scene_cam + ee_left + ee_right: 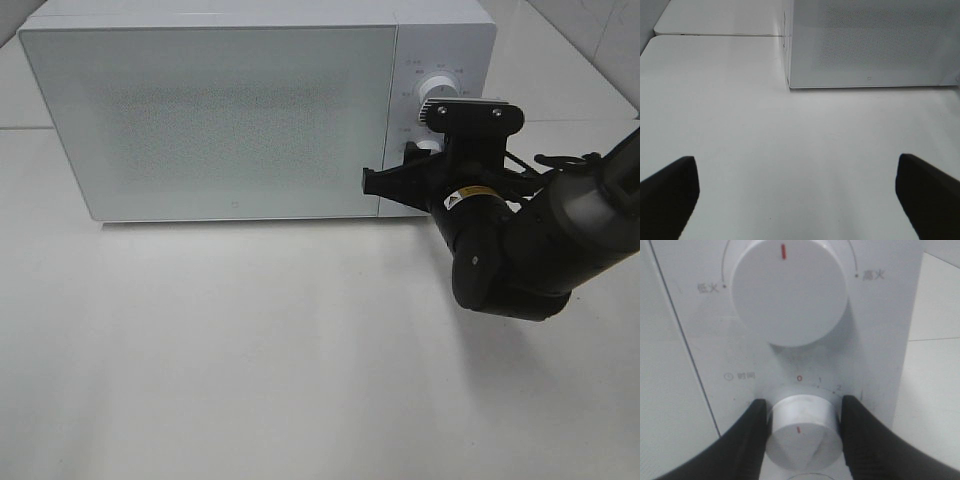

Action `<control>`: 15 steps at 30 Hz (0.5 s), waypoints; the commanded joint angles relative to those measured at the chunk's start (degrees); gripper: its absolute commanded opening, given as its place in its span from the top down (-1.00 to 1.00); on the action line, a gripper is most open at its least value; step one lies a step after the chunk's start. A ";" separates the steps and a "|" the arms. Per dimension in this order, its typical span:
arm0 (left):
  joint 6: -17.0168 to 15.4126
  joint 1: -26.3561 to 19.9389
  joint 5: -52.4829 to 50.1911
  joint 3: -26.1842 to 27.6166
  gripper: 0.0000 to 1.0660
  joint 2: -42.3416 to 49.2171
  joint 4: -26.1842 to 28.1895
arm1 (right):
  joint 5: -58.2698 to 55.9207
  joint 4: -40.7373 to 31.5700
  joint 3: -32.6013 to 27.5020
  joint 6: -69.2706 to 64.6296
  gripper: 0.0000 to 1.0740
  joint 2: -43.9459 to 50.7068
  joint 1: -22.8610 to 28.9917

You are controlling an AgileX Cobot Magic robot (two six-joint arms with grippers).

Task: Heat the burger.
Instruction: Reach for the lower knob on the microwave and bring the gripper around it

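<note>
The burger is out of view. The white microwave (220,110) stands at the back of the table with its door (870,40) closed. My right gripper (804,415) is at the control panel, and its black fingers (747,440) press both sides of the lower timer knob (802,432), whose red mark points toward 0. The larger power knob (790,290) sits just above it. In the high view the right gripper (425,150) covers most of that lower knob. My left gripper (797,170) hangs open over bare table in front of the microwave, holding nothing.
The white table (250,350) stretches in front of the microwave. The right arm (520,250) reaches in from the right edge. A seam between table panels (715,35) runs behind the microwave's left corner.
</note>
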State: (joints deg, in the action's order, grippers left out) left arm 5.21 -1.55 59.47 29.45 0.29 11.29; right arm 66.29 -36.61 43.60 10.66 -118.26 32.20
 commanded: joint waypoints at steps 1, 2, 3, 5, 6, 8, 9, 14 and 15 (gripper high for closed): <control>-0.17 -0.29 -0.57 0.06 -0.88 1.26 -0.06 | -1.20 1.78 0.52 -0.57 1.00 0.06 -0.23; -0.17 -0.29 -0.57 0.06 -0.88 1.26 -0.06 | -1.03 2.06 0.52 -1.15 1.00 0.06 -0.23; -0.17 -0.29 -0.57 0.06 -0.88 1.26 -0.06 | -1.03 2.06 0.52 -1.15 1.00 0.06 -0.23; -0.17 -0.29 -0.57 0.06 -0.88 1.26 -0.06 | -1.03 2.69 0.52 -9.63 1.00 0.06 -0.23; -0.17 -0.29 -0.57 0.06 -0.88 1.26 -0.06 | -1.03 2.69 0.52 -9.63 1.00 0.06 -0.23; -0.17 -0.29 -0.57 0.06 -0.88 1.26 -0.06 | -0.97 4.76 0.52 -20.23 1.00 0.06 -0.23; -0.17 -0.29 -0.57 0.06 -0.88 1.26 -0.06 | -0.97 4.76 0.52 -20.23 1.00 0.06 -0.23; -0.17 -0.29 -0.57 0.06 -0.88 1.26 -0.06 | -0.46 9.74 0.52 -33.80 1.00 0.06 -0.23; -0.17 -0.29 -0.57 0.06 -0.88 1.26 -0.06 | -0.46 10.54 0.52 -36.84 1.00 0.06 -0.23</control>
State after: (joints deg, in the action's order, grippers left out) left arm 5.21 -1.55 59.47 29.45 0.29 11.29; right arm 66.52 -33.52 42.91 -22.40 -118.26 31.51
